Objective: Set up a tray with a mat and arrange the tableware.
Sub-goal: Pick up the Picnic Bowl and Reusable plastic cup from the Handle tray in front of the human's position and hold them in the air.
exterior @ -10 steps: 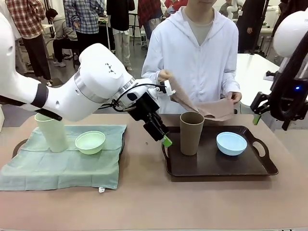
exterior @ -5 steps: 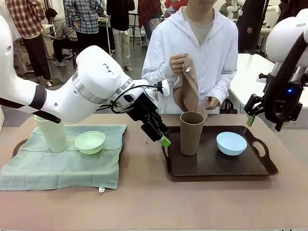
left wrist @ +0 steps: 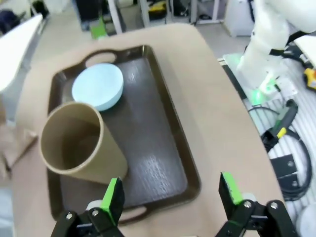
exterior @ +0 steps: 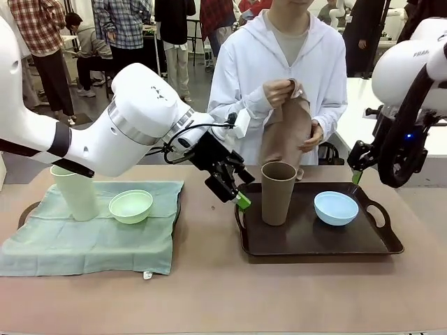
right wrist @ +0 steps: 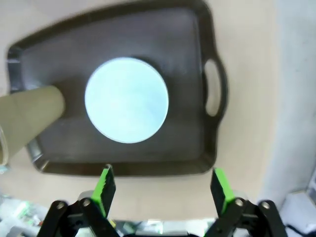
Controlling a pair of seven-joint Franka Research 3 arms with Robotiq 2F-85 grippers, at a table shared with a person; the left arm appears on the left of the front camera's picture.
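The brown tumbler (exterior: 278,192) is seen upright, its long axis vertical, at the left end of the dark tray (exterior: 314,246). The light blue bowl (exterior: 336,208) is set apart from it toward the tray's right handle, and no mat is laid under either. The brown mat (exterior: 285,132) is held up by the person's hands (exterior: 281,91) behind and above the tumbler, clear of the tray, so it is judged that both pieces must be lifted off before it can be spread. The left gripper (exterior: 234,197) is found just beside the tumbler on its left, over the tray's left handle, with its jaws apart and nothing between them. In the left wrist view the tumbler (left wrist: 74,143) lies ahead and off to one side of the gap, not within it. The right gripper (exterior: 357,174) hangs above the tray's far right corner, its jaws likewise apart and empty, and in the right wrist view the bowl (right wrist: 126,99) lies straight ahead of the gap. The tumbler is therefore judged nearer the left arm and the bowl nearer the right. Farther left on the counter (exterior: 209,293), a pale green tumbler (exterior: 75,192) and a mint green bowl (exterior: 130,206) are set on a green mat (exterior: 91,241).
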